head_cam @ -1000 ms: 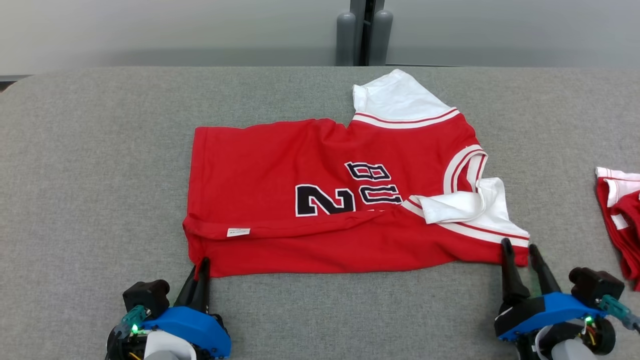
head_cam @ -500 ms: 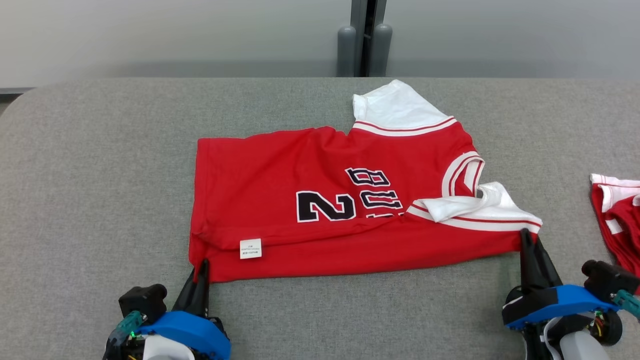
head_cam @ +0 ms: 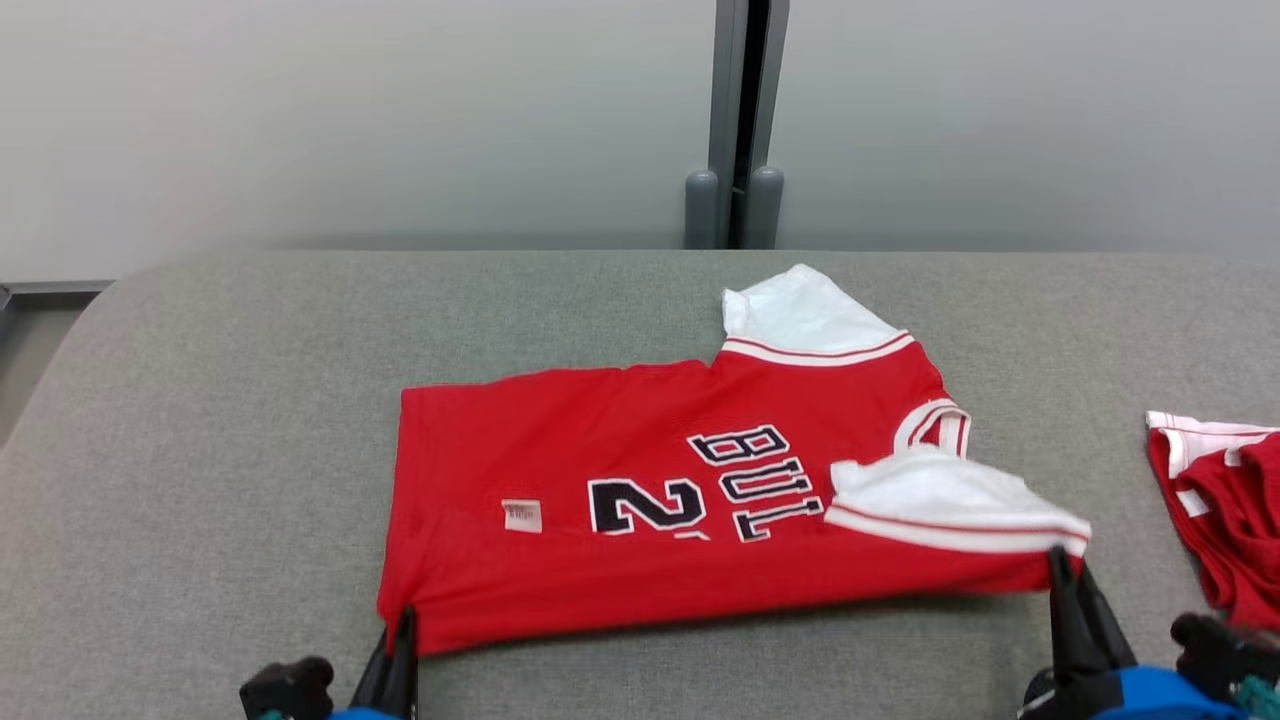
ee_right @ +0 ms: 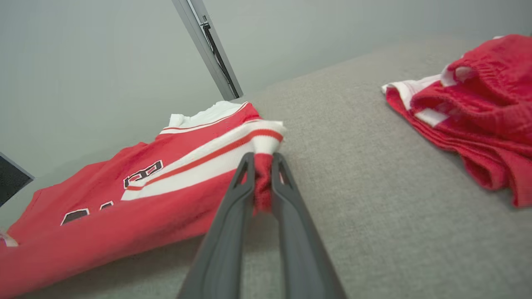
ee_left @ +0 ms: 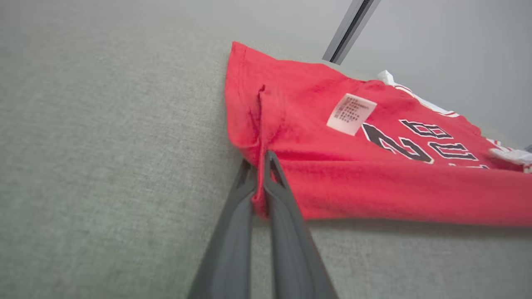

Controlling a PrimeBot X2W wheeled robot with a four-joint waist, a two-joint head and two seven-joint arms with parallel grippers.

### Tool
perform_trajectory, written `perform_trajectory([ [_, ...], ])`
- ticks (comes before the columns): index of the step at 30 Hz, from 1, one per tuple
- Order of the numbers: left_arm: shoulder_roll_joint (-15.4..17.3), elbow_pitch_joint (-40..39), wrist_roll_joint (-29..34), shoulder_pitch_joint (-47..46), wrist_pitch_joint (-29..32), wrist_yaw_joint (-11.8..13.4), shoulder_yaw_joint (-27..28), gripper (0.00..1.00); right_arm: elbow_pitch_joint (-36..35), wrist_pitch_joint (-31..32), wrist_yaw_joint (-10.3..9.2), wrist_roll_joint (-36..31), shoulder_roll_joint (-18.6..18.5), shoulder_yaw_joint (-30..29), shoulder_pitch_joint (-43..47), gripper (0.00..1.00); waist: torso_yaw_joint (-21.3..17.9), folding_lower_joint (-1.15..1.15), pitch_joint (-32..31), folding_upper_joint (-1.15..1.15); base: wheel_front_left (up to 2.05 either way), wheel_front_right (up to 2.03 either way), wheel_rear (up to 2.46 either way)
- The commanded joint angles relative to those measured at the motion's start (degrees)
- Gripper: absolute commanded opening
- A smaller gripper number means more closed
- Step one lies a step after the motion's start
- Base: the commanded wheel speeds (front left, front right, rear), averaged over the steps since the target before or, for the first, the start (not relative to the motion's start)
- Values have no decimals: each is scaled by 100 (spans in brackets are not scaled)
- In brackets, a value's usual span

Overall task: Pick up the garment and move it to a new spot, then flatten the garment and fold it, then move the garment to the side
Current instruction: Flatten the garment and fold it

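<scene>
left gripper (head_cam: 404, 622), right gripper (head_cam: 1060, 566) each pinch a near corner of jersey (head_cam: 650, 470). raise both level, edge taut; underlayer possibly bunched.

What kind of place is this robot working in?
Probably an indoor lab or test room set up for garment folding: a grey fabric-covered table, plain pale wall panels with a grey post between them, a red basketball jersey and another red garment.

A grey fabric-covered desk (head_cam: 200, 420) spans the lower frame. Behind it, pale grey wall panels (head_cam: 350, 120) meet at a dark vertical post (head_cam: 748, 90), upper centre, under soft even light.
</scene>
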Motion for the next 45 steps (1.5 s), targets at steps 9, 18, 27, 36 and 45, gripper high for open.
perform_trajectory([
  [9,-63,421,146,659,9,-9,43,100,531,-21,-2,-344,-34,-26,597,100,1,1,-87,0,0,0,0],
  [18,-9,-4,605,-14,2,33,498,100,365,-20,-1,-857,-43,-39,-85,100,80,1,239,0,0,0,0],
  [27,373,851,592,-1781,290,-11,347,100,551,-20,-1,-1210,-33,338,-1142,100,15,1,745,0,0,0,0],
  [36,701,1466,-152,-2827,773,-8,-386,100,823,-20,-1,-1292,-172,627,-1923,100,-121,1,1243,0,0,0,0],
  [45,738,1818,-679,-3186,821,-8,-1076,100,1010,105,-1,-1356,-366,907,-2651,100,-124,1,1525,0,0,0,0],
])
